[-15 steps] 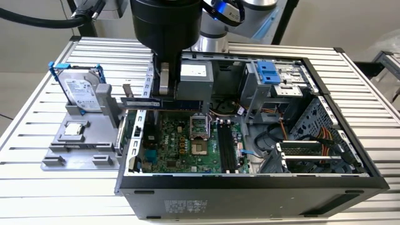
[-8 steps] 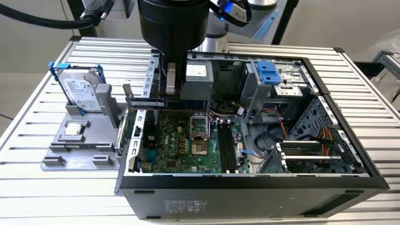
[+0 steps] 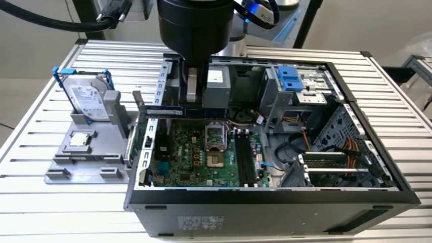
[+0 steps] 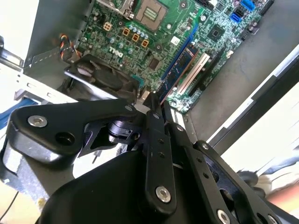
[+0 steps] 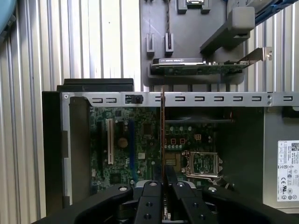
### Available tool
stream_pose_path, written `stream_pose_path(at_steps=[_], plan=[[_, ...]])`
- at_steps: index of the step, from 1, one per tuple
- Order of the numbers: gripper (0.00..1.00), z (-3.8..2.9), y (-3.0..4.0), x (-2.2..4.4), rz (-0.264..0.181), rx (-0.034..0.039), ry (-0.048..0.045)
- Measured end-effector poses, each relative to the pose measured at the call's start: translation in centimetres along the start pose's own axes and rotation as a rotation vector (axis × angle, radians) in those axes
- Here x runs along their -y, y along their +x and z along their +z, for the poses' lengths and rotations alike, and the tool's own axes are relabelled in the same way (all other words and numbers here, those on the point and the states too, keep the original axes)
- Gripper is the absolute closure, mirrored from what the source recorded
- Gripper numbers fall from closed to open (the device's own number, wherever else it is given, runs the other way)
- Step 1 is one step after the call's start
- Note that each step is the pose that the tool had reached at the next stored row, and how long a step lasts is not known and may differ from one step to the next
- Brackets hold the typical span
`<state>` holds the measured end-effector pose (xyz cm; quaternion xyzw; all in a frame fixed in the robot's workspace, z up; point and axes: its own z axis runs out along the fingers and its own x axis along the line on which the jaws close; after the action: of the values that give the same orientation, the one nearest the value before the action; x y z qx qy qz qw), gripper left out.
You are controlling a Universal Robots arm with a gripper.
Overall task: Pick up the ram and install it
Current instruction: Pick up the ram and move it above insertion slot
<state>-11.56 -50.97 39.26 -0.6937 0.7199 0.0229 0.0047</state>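
— Where was the ram?
— In my grasp. My gripper was clenched on the ram, which stood on its thin edge above the motherboard, not touching it.
— Was there room around it?
— The computer case lay open upward. One end of the ram reached over the metal rim of the case.
— And the surface?
— A ribbed metal table. The grey tray with the hard drive stood just beside the case. My arm pointed straight down
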Motion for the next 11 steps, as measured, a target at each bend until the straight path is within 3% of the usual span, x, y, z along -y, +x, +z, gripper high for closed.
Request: stream_pose_path(at_steps=[11], plan=[[1.0,-0.02,-0.03,0.78,0.008,0.0002,0.0003]])
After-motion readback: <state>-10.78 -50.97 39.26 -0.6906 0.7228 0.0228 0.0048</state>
